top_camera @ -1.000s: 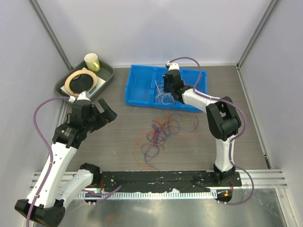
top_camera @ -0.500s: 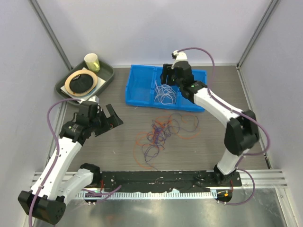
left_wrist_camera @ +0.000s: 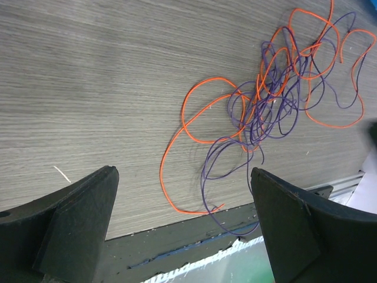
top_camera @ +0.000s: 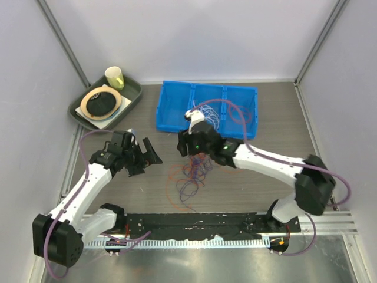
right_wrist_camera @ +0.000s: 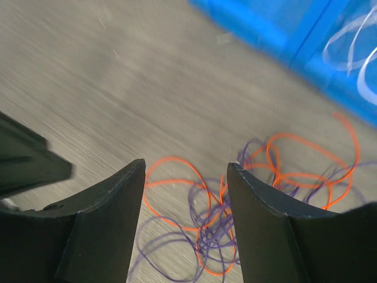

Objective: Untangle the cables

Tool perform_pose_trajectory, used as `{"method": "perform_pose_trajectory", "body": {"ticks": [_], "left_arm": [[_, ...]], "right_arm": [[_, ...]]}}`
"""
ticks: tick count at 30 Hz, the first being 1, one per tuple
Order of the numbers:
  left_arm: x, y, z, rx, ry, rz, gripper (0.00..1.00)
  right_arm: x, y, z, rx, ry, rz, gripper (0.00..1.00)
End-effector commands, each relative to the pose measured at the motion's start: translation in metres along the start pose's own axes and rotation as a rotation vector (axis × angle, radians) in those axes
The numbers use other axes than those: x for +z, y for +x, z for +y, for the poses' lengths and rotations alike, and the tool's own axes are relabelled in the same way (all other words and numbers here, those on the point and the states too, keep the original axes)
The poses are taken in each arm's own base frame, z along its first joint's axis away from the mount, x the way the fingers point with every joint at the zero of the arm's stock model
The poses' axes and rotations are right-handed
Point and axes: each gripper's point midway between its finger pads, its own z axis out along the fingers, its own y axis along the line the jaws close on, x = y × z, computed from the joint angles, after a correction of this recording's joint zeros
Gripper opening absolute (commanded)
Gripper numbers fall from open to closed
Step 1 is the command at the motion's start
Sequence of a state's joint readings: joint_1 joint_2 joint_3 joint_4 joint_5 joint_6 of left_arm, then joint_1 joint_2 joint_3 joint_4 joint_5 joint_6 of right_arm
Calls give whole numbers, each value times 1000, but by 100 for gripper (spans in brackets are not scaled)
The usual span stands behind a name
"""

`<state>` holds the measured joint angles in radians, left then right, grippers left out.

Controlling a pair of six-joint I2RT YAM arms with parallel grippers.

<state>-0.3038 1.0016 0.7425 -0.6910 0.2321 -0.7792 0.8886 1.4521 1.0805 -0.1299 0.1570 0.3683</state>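
Tangling cables (left_wrist_camera: pixel 277 88), orange and purple, looped

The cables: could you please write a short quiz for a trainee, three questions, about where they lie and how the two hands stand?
1. True or false: the orange and purple tangle lies on the table, outside the blue bin.
2. Which cables lie in the blue bin? A, the white cables; B, orange ones; C, purple ones.
3. Fill in: the left hand and the right hand are both ____.

Key: 1 true; 2 A; 3 open.
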Motion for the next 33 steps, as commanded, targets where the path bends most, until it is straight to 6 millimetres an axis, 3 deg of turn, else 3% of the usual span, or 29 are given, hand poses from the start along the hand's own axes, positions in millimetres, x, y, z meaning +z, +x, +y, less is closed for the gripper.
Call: {"method": "perform_pose_trajectory", "body": {"ticks": [1,2,3,5,9,19,26,33], "left_arm": [[2,-1,-8,-11,43,-9,100],[2,1,-6,-14,37,-3,100],[3,1,-2,-19,25,-11,100],[1,3,-1,-19,26,-20,100],[-2,3,5,-22,9,-40,100],[-3,2,10,-22,-17,-50,100],[-3,0,7,-26,-15,-51,100],[-2,-3,0,-24,5,-44,100]], "right_arm": [[27,43,-14,-20,129,146,59],[40,60,-20,-41,164,196,58],[44,54,-20,-59,195,185,57],[55,67,-28,-103,247,219,56],[64,72,-33,-139,301,230,54],[52,64,-47,-177,376,208,52],[47,78,-63,-223,432,246,50],[52,88,-64,-226,433,272,33]]}}
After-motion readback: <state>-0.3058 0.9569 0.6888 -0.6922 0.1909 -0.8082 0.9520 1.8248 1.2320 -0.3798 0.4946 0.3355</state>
